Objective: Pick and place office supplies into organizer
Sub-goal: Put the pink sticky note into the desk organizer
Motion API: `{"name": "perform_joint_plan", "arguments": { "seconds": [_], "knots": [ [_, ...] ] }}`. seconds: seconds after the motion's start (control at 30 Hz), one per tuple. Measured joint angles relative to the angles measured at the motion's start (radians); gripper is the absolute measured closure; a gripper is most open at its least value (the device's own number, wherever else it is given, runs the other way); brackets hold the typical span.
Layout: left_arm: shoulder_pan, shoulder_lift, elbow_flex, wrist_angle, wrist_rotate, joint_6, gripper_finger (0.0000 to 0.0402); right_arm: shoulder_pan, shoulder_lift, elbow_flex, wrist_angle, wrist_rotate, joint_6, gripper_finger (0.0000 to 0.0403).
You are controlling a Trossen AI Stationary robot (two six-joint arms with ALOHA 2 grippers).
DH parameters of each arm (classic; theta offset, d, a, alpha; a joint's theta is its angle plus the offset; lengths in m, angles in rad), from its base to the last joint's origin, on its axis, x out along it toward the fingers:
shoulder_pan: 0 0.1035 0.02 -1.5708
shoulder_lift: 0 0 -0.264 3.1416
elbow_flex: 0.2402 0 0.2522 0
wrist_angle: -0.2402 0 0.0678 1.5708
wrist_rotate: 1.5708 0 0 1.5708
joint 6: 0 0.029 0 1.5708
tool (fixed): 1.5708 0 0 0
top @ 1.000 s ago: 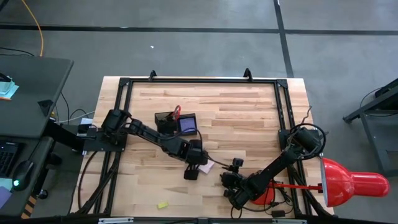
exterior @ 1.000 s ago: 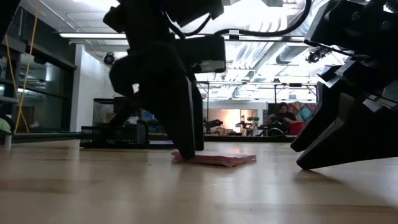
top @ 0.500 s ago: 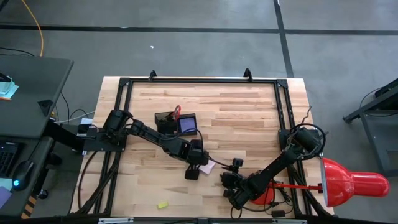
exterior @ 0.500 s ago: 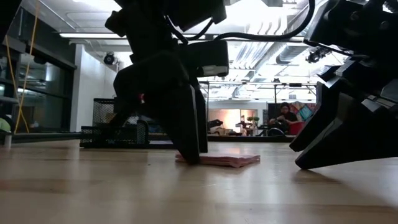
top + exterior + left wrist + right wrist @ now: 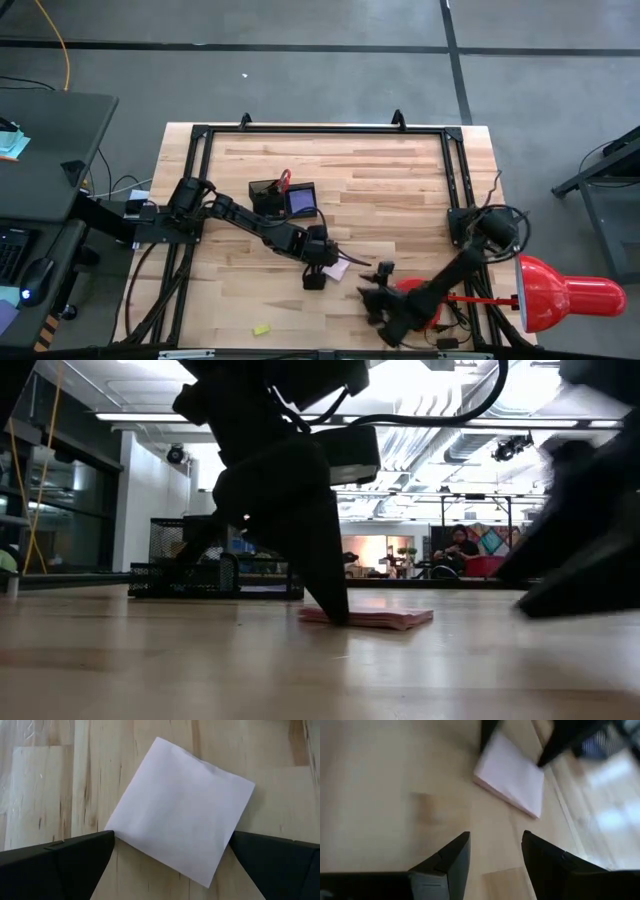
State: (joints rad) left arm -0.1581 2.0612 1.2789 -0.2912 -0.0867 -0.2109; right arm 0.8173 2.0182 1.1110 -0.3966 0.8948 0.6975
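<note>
A pink square note pad (image 5: 180,815) lies flat on the wooden table, just right of centre (image 5: 337,268). My left gripper (image 5: 172,834) slants down over it, open wide, with one finger at each of two opposite sides. The black organizer (image 5: 285,197) stands farther back; red scissors handles (image 5: 284,180) stick up out of it and a blue-purple pad (image 5: 300,200) lies in it. A small yellow piece (image 5: 261,328) lies near the front edge. My right gripper (image 5: 495,855) hovers open and empty to the right of the pad (image 5: 374,282). My left gripper straddles the pink pad. One fingertip (image 5: 102,840) stands at the pad's corner (image 5: 111,827), the other (image 5: 245,845) at the opposite edge (image 5: 231,831); whether they press on it I cannot tell. The fingers slant down from the table's left, tips at table level. The pad lies flat.
A red desk lamp (image 5: 565,297) and its round red base (image 5: 420,298) stand at the near right, beside my right arm. A black frame (image 5: 320,128) runs round the table's edges. Bare wood lies at the far right.
My right gripper has moved slightly toward the table's right and near edges, away from the pad. My left gripper has crept toward the right edge, and the pink pad has slid a little that way with it, still flat.
</note>
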Motion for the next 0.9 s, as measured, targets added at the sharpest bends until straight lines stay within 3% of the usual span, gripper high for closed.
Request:
{"name": "perform_joint_plan", "arguments": {
  "seconds": [0.23, 0.47, 0.57, 0.67, 0.8, 0.9],
  "knots": [
    [0.000, 0.002, -0.001, 0.010, -0.005, 0.016, 0.0010, 0.141, -0.141, -0.053, 0.046, 0.147, -0.063, 0.0233],
    [0.000, 0.002, -0.001, 0.011, -0.010, 0.019, 0.0010, 0.273, -0.444, -0.383, 0.234, 0.315, 0.057, 0.0233],
    [0.000, 0.002, -0.001, 0.016, -0.010, 0.020, 0.0010, 0.274, -0.589, -0.541, 0.339, 0.309, 0.057, 0.0233],
    [0.000, 0.004, -0.002, 0.044, -0.009, 0.020, 0.0010, 0.245, -0.724, -0.687, 0.493, 0.285, -0.044, 0.0233],
    [0.001, 0.006, -0.002, 0.068, -0.005, 0.020, 0.0010, 0.218, -0.913, -0.834, 0.739, 0.208, -0.297, 0.0233],
    [0.001, 0.006, -0.002, 0.072, -0.005, 0.020, 0.0010, 0.170, -1.054, -0.893, 0.935, 0.092, -0.518, 0.0233]
  ]
}}
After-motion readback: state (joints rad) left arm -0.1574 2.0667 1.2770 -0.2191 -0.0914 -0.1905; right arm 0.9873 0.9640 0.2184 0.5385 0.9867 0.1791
